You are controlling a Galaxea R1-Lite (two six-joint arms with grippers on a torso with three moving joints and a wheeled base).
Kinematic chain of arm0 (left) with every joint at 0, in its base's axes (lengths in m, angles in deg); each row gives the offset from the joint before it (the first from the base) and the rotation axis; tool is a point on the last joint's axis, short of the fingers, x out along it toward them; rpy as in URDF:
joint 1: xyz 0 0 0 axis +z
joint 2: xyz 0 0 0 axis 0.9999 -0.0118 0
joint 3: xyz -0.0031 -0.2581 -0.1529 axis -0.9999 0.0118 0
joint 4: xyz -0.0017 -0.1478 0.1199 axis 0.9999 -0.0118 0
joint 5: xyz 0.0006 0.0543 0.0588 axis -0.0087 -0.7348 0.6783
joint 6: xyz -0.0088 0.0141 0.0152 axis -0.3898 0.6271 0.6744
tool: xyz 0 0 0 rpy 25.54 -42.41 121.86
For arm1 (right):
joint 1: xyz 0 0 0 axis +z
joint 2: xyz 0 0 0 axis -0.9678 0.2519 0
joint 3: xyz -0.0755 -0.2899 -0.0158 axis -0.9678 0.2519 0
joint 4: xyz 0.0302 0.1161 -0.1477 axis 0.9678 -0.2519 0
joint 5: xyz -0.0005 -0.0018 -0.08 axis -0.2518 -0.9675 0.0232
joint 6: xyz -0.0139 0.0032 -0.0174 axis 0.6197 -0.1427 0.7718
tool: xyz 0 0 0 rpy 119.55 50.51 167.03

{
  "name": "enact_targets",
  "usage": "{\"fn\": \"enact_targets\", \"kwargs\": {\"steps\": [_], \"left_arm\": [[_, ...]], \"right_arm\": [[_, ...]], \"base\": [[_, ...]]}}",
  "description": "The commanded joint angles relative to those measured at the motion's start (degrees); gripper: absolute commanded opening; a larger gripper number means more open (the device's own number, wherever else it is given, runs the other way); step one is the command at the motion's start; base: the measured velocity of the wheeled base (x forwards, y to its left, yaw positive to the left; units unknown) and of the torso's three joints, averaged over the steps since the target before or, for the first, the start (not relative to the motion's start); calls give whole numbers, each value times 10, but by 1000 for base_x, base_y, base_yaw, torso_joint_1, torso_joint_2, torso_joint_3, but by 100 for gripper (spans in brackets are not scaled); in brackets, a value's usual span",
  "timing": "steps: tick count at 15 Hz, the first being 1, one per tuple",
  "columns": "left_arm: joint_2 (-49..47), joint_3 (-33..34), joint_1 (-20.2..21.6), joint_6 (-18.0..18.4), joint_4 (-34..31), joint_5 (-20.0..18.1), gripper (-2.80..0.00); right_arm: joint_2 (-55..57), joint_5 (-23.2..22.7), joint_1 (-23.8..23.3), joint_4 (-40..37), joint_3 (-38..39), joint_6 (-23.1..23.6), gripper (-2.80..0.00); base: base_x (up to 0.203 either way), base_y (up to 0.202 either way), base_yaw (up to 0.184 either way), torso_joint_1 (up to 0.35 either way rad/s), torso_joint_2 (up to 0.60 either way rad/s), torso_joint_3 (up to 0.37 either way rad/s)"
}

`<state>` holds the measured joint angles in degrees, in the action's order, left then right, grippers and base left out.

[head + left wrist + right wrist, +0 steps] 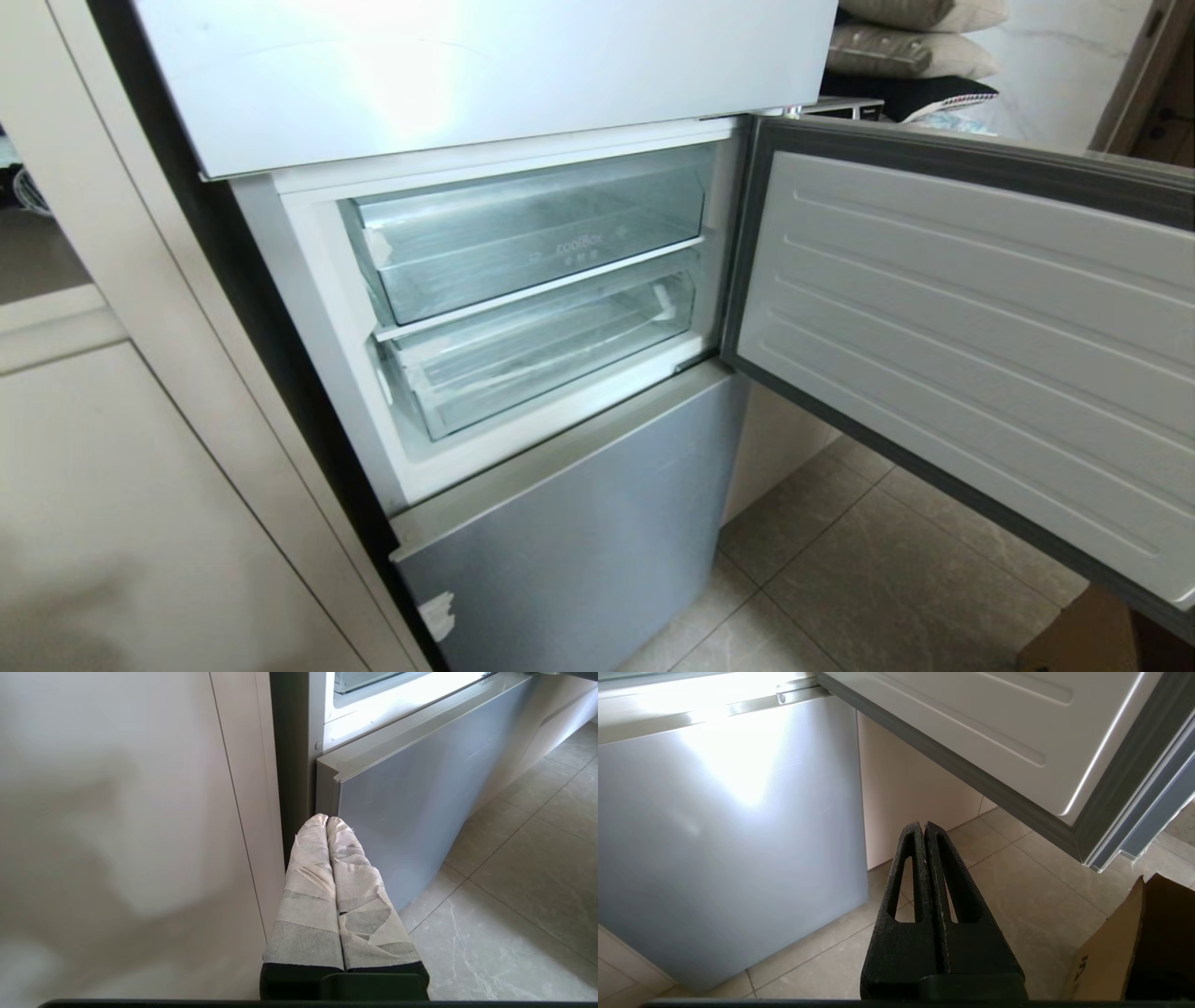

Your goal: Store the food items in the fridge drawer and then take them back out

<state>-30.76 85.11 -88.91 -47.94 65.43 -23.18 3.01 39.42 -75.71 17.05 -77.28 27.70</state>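
Beige floor tiles [868,560] with thin dark grout lines run under a tall grey-blue metal fridge [579,532] set against cream cabinet panels [140,485].

Middle compartment open. Its door [980,345], white ribbed liner facing out, swings wide to the robot's right.

Two clear plastic bins stacked inside. Upper clear bin [532,233] carries the "coolBox" print on its front. Below it sits the fridge drawer [541,350]: wide, shallow, clear, ribbed floor, plain frosted lip, pushed in flush within the white frame. No contents visible in either bin.

Food items: not seen in any view.

Brown cardboard box [1129,947] stands on the tiles at the robot's right, below the open door's lower corner.

Left gripper [327,821], fingers wrapped in pale tape, pressed together, holding nothing. It hangs low, near the left corner of the closed lower grey-blue door panel [406,826], beside the cream cabinet. The drawer is well above it and apart.

Right gripper [923,826], black slotted fingers, clenched tip to tip, empty. It hangs over the tiles in front of the lower door panel's right edge, under the open door. The drawer lies above it, out of this wrist view.

Neither arm shows in the head view.
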Motion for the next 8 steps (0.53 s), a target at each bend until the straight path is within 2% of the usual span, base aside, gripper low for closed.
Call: {"fn": "enact_targets", "kwargs": {"steps": [1,5,8], "left_arm": [[0,0,0,0,0,0,-280],[0,0,0,0,0,0,-280],[0,0,0,0,0,0,-280]], "right_arm": [[-1,0,0,0,0,0,-280],[0,0,0,0,0,0,-280],[0,0,0,0,0,-1,-280]], "base": [[0,0,0,0,0,0],[0,0,0,0,0,0],[-3,-6,120,2,4,2]]}}
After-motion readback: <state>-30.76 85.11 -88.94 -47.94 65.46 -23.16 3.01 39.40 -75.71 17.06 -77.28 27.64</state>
